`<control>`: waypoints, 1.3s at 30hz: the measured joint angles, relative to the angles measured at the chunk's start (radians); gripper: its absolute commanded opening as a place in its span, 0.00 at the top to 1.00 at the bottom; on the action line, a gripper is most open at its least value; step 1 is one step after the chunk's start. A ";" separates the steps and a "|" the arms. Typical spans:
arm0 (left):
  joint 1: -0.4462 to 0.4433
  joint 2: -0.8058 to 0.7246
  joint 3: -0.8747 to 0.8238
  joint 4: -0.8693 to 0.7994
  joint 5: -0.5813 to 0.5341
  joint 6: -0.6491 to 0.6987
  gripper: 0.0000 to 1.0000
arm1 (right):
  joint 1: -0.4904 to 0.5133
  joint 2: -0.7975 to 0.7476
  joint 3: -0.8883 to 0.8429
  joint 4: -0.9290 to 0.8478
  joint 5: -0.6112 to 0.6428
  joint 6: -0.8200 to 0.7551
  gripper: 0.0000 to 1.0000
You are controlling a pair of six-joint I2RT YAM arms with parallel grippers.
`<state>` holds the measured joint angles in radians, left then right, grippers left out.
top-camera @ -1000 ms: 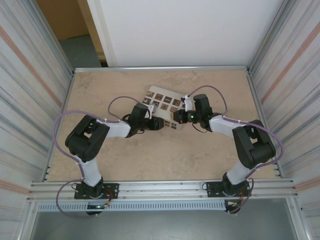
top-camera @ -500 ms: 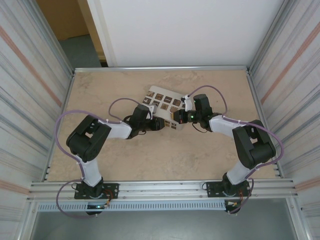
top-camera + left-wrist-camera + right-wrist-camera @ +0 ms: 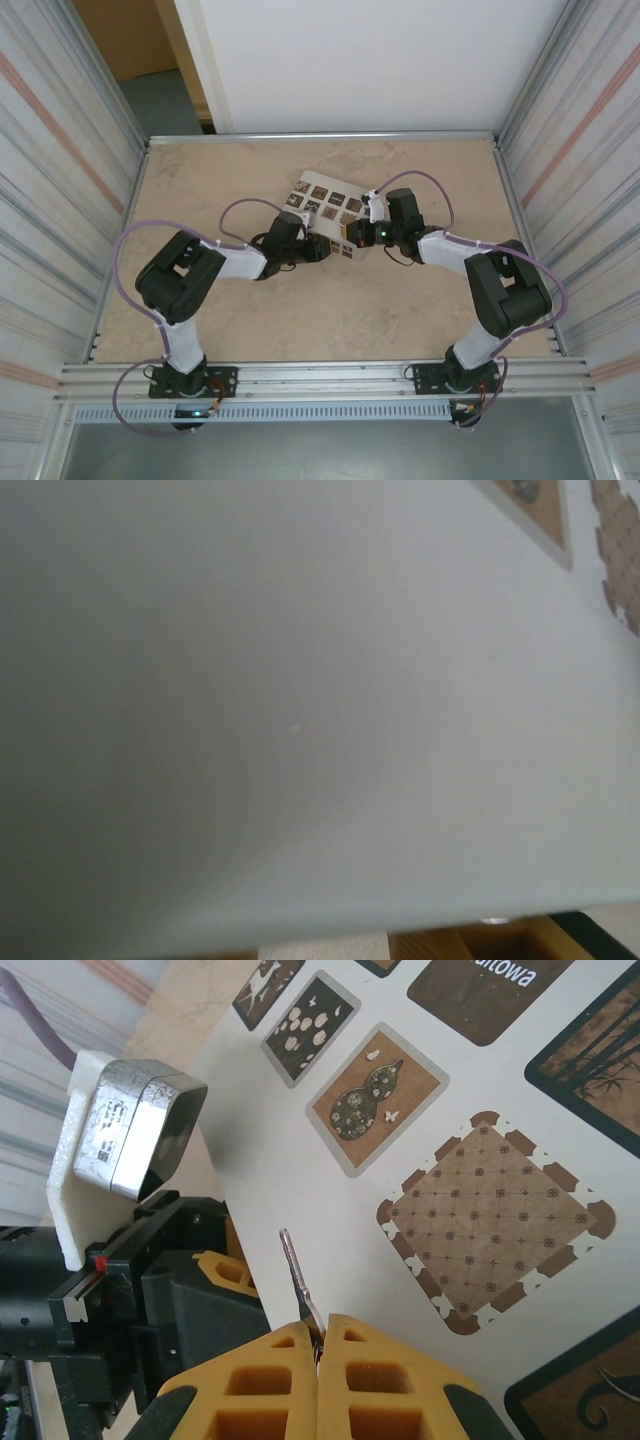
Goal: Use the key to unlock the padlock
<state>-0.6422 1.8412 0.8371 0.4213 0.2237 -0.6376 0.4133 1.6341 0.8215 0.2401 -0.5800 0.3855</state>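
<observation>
Right gripper [image 3: 318, 1332]: yellow fingers pressed together, pinching the key at their tips. From above it sits low at the near right side of the white box [image 3: 300, 185].
Key [image 3: 297, 1278]: a thin silvery blade sticking out from between the fingertips. It slants over the plain white margin of the box top, beside a brown diamond-patterned square. Whether it touches the box cannot be told.
Left gripper [image 3: 322, 247]: low on the table [image 3: 300, 310] at the near edge of the box, facing the right gripper, the two close together. Its wrist camera looks at a plain white face of the box from very near. Its fingers are partly open; whether they are closing cannot be told.
Padlock: too small or too hidden to pick out where the two grippers meet. Its exact place, and whether the left gripper has hold of it, cannot be told.
White box: lies flat toward the far middle of the table, its top printed with dark and brown patterned squares.
Step in hand: probably lining the key up with the padlock's keyhole; this is a judgement.
Risk, missed keyhole: the blade is thin and the lock tiny, so a slight tilt could send the tip skating off the lock body.
Risk, twisted key: the pinch is narrow, so any push against the box or lock could turn the key between the fingers.
Risk, loose lock: if the padlock is not held firmly, the key's push could shove it away.
Risk, collision: the two grippers are close, so a small overshoot could knock them together.
</observation>
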 measured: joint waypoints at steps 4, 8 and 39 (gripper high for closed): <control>-0.002 0.007 0.000 0.004 -0.006 -0.015 0.69 | 0.001 0.000 0.000 0.000 0.002 0.000 1.00; -0.002 0.007 0.000 0.011 -0.010 -0.019 0.73 | 0.004 -0.002 0.000 0.000 0.006 0.000 1.00; -0.002 -0.092 0.024 -0.210 0.114 -0.214 0.82 | 0.229 -0.448 -0.235 -0.249 0.258 -0.126 1.00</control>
<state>-0.6437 1.7493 0.8612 0.2115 0.3382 -0.8520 0.6426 1.1858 0.5861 -0.0086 -0.3218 0.2592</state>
